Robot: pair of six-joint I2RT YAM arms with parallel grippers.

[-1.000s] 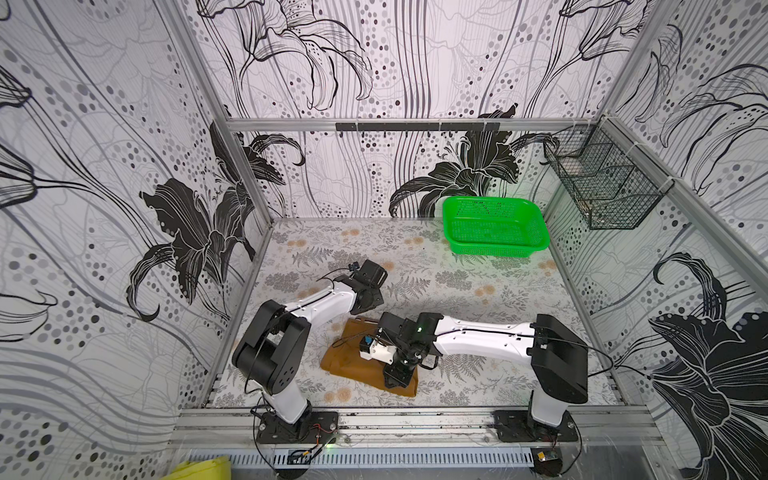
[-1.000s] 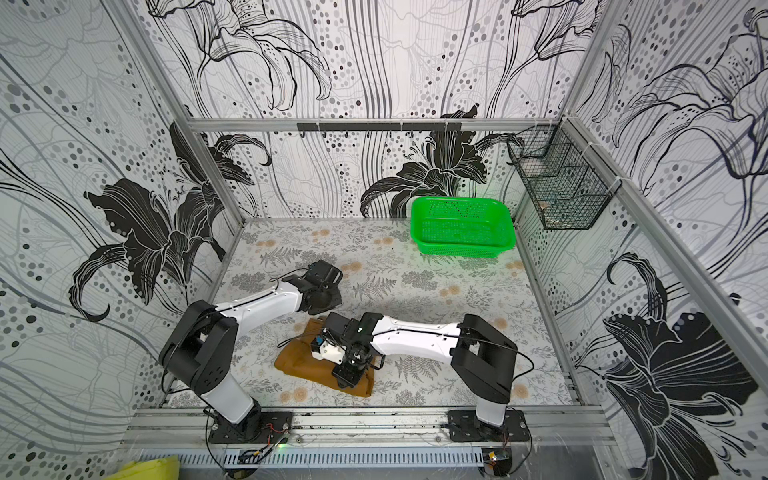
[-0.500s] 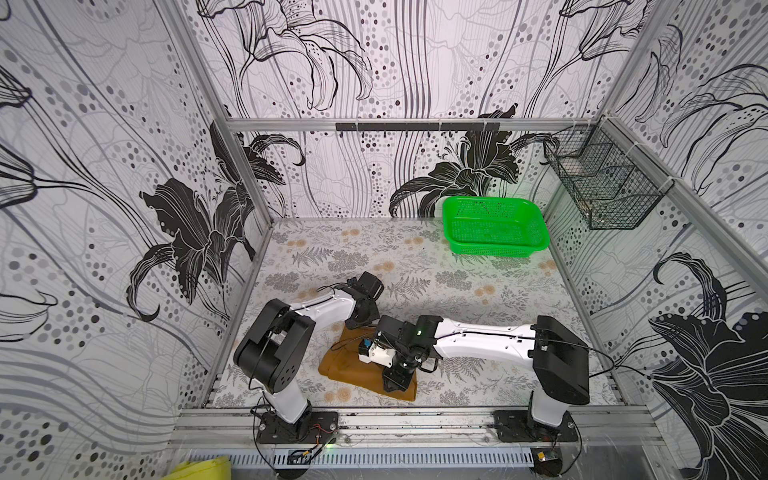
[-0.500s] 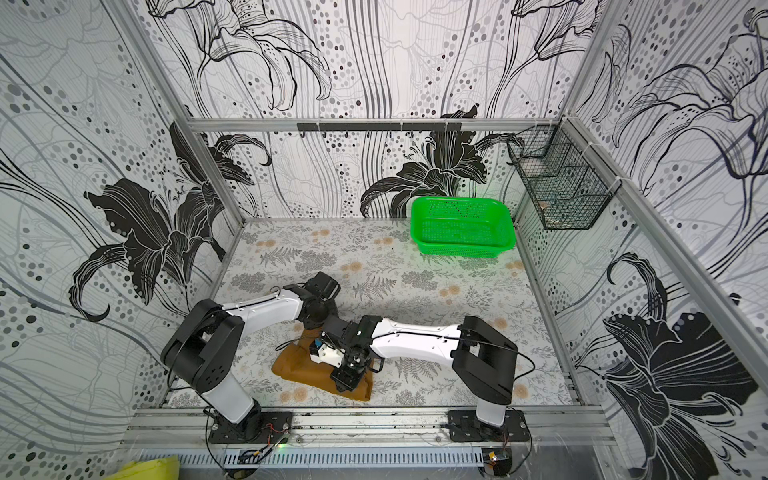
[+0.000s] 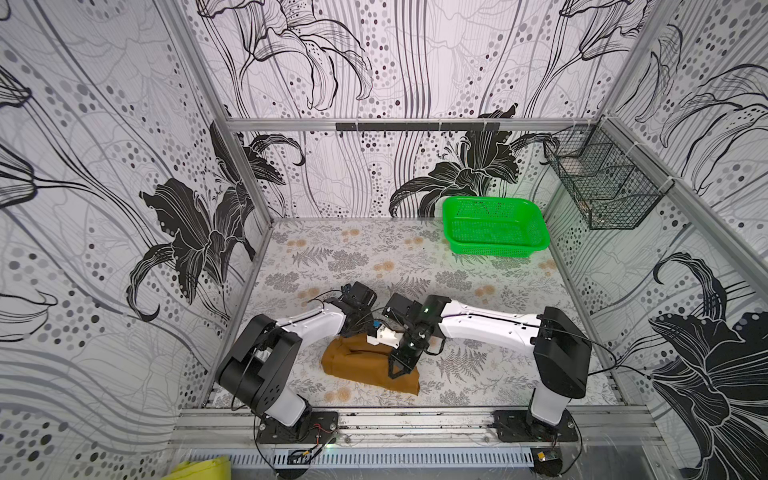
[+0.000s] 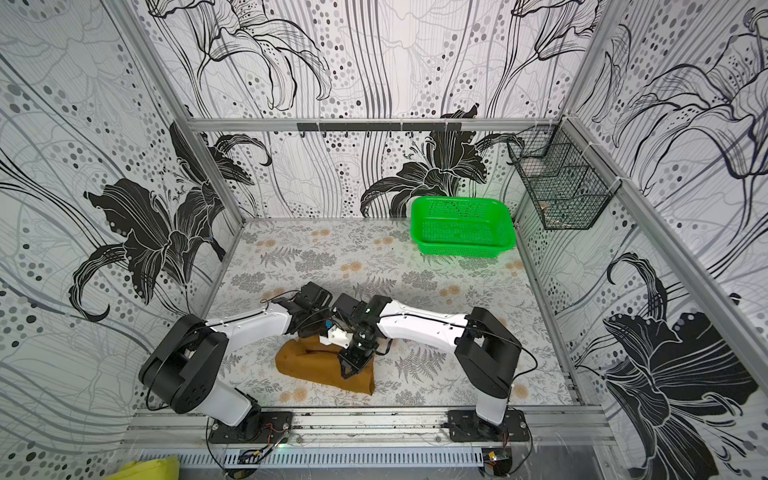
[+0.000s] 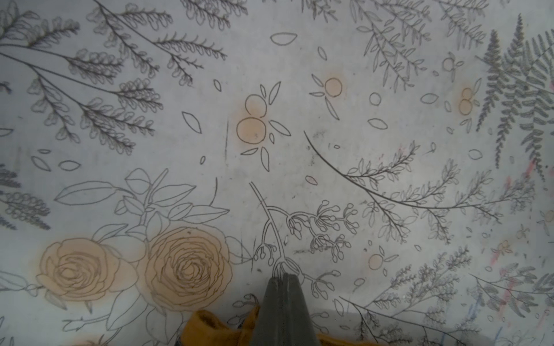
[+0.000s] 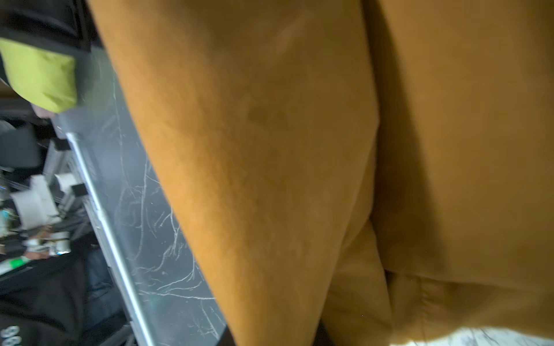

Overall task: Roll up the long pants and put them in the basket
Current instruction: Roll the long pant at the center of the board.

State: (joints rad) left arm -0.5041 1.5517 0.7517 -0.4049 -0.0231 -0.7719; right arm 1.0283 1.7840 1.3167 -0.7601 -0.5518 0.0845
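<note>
Mustard-brown woven cloth long pants (image 5: 361, 365), already a squat bundle, lie front-centre on the floral table (image 5: 490, 374), btw both arms. Soft, light, floppy. The layers will likely spring loose, so pinch thru a thick outer fold. Left gripper (image 7: 283, 278): jaws together, cloth just beside. Right gripper (image 5: 400, 368) sits on the bundle; you can't tell its grip. No legible labels.

Overhead stereo pair, close wrist cameras
</note>
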